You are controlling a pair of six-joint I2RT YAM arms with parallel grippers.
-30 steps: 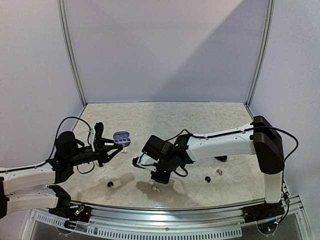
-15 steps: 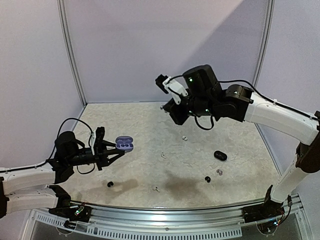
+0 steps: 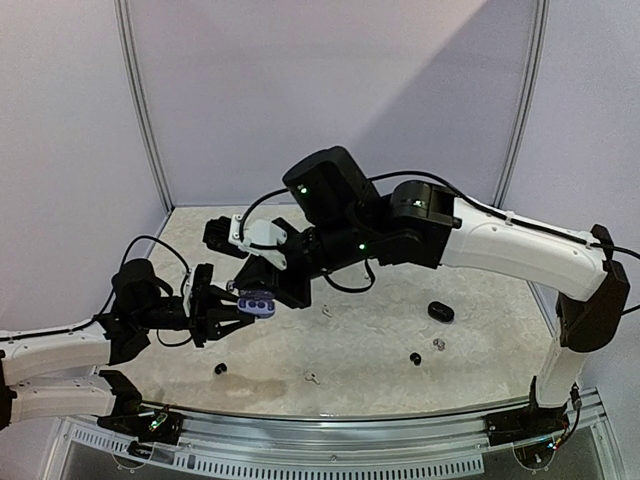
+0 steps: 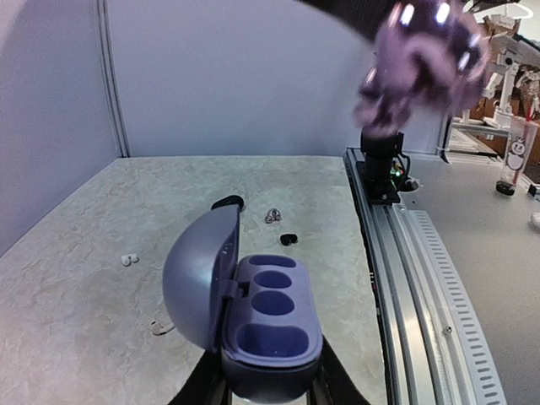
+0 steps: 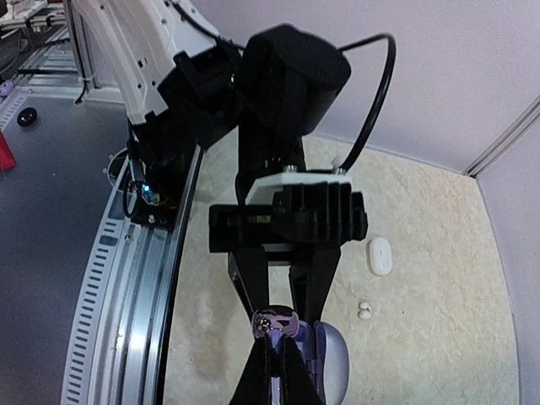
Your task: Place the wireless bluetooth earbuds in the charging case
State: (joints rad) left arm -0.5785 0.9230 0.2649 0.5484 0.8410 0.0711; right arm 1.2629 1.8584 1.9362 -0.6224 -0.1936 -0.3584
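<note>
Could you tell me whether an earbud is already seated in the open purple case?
No, the purple case shows only bare wells beside its raised lid.

Pale lilac wall panels (image 3: 330,100), framed by slim silver metal uprights (image 3: 140,110), enclose a beige stone-speckled tabletop (image 3: 400,235) edged in front by a slotted aluminium rail (image 3: 350,420). A diagonal shadow crosses the back panel in soft light. Beyond the rail lies a grey neighbouring worktop (image 4: 498,253).
</note>
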